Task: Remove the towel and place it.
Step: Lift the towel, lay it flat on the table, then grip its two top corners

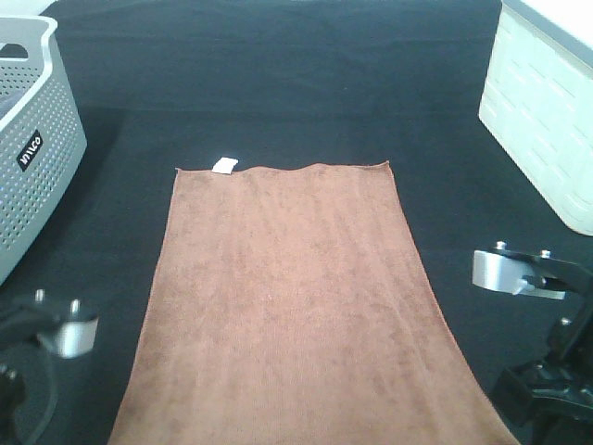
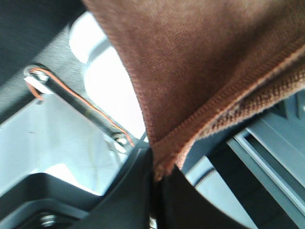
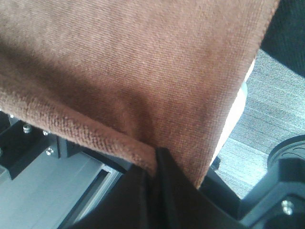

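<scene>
Towel (image 1: 278, 297) spread flat on the bench (image 1: 278, 83), its near end at the near edge. Your left jaws and right jaws are each clamped on a near corner. Letting go of it is not yet done.

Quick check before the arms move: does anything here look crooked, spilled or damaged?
Nothing stands out. The towel lies flat and unwrinkled on the black cloth, white tag at its far corner. The left gripper and right gripper each pinch a near corner.
</scene>
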Controlling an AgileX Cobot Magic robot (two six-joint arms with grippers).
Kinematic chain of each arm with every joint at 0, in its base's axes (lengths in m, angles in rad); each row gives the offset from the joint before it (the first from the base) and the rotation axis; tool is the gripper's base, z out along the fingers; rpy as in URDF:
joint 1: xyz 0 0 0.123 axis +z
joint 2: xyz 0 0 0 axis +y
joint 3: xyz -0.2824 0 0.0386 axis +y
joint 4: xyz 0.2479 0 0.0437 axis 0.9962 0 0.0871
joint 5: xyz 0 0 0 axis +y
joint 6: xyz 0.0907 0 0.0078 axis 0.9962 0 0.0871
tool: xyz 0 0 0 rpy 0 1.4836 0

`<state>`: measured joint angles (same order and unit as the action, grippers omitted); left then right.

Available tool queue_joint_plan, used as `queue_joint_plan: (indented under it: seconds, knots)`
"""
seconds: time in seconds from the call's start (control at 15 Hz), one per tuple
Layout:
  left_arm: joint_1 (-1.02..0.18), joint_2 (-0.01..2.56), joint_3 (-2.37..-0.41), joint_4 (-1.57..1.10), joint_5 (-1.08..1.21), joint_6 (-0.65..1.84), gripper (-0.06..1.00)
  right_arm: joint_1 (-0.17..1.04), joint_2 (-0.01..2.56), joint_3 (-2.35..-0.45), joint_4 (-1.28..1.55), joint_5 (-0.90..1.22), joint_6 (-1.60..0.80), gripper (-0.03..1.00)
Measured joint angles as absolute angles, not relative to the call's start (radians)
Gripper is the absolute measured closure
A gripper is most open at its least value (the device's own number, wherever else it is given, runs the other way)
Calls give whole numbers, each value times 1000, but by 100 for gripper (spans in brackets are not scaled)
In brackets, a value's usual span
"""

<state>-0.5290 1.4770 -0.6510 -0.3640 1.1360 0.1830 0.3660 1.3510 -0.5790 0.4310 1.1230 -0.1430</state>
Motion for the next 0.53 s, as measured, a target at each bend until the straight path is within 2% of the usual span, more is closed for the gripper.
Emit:
queue_joint_plan:
  seconds: [0.27, 0.33, 0.53]
  knots:
    - [-556, 1502, -696, -311, 1172, 164, 94, 363, 1356, -534, 494, 1079, -226, 97]
    - [-618, 1533, -700, -302, 1175, 164, 94, 363, 1356, -523, 495, 1071, -227, 96]
    - [-704, 1600, -737, -295, 1169, 134, 94, 360, 1361, -484, 513, 1061, -239, 93]
